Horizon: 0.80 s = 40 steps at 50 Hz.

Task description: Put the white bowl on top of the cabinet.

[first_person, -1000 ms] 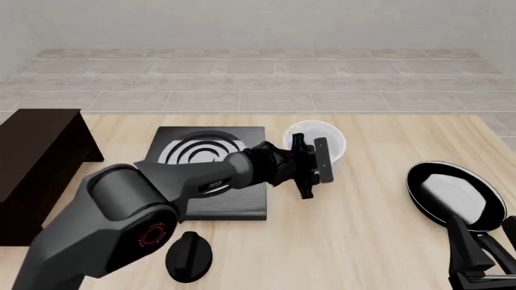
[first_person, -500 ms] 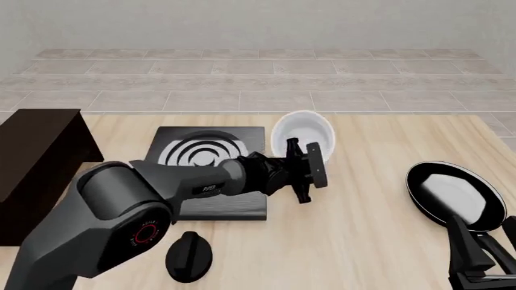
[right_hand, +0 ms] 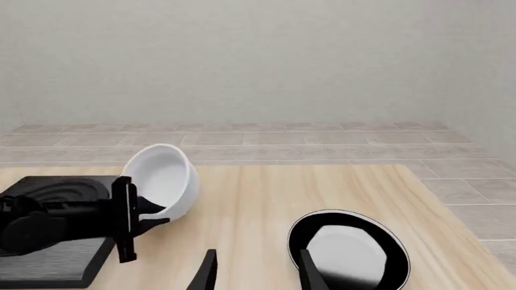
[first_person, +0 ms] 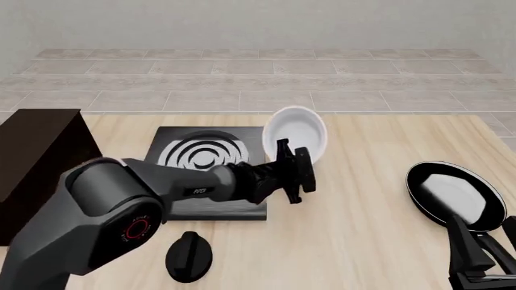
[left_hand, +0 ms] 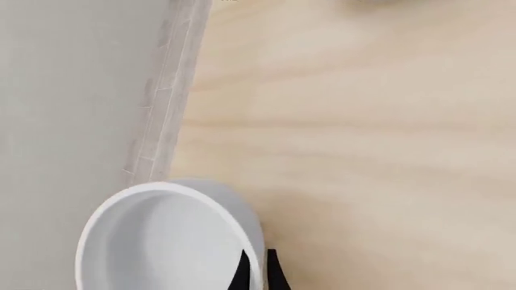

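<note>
The white bowl [first_person: 296,134] is tipped on its side and held off the table, its opening facing left and toward the camera. My left gripper [first_person: 303,158] is shut on its rim; the fingertips [left_hand: 272,273] pinch the bowl wall [left_hand: 169,235] in the left wrist view. The bowl also shows in the right wrist view [right_hand: 164,178], above the table. The dark cabinet [first_person: 36,169] stands at the far left of the table, well left of the bowl. My right gripper [right_hand: 256,272] is open and empty near the front right, close to the pan.
A flat black stove plate [first_person: 211,172] with grey rings lies under my left arm. A black knob [first_person: 188,256] sits in front of it. A shallow black-rimmed pan [first_person: 453,194] with a white inside lies at the right, also in the right wrist view [right_hand: 348,251].
My left gripper has lifted the bowl off the table, tilted it and carried it leftward and up. The right arm has not moved.
</note>
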### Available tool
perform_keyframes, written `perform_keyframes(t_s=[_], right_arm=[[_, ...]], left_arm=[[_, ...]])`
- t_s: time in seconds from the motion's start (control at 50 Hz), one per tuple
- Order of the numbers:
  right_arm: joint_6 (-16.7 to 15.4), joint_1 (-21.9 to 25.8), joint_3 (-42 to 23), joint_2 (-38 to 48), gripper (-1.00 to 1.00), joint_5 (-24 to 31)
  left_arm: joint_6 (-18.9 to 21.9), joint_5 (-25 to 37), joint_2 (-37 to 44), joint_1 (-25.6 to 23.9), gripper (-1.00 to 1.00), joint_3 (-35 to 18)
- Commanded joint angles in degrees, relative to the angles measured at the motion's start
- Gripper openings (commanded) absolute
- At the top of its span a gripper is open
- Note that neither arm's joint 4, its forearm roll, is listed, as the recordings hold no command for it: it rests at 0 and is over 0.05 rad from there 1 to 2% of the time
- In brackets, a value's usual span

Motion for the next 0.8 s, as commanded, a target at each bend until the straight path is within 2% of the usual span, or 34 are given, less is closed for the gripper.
perform_keyframes(t_s=[0.02, 0.14, 0.28, 0.4, 0.44, 0.5, 0.66, 0.8], right_arm=[[0.0, 0.0, 0.1, 0.1, 1.00, -0.2], [0.0, 0.0, 0.0, 0.0, 1.00, -0.1], [0.0, 0.0, 0.1, 0.1, 1.00, -0.2], [0.0, 0.0, 0.0, 0.0, 1.00, 0.0], [0.0, 0.0, 0.1, 0.1, 1.00, -0.2], [0.0, 0.0, 0.1, 0.1, 1.00, -0.2], [0.0, 0.0, 0.1, 0.1, 1.00, -0.2], [0.0, 0.0, 0.1, 0.1, 1.00, -0.2]], left_arm=[[5.1, -7.1, -2.8, 1.6, -1.00, 2.7], [4.7, -8.8, -5.1, 1.4, -1.00, 4.2], [2.2, -9.0, -8.5, 0.9, -1.00, 6.2], [1.9, -11.4, -10.3, 0.5, -1.00, 10.5], [-0.4, -11.7, -12.0, 0.4, -1.00, 11.4], [-0.2, -13.4, -13.1, 0.2, -1.00, 13.7], [-3.4, -16.0, -16.4, -0.4, -1.00, 18.2], [-3.3, -17.9, -19.4, -0.7, -1.00, 22.6]])
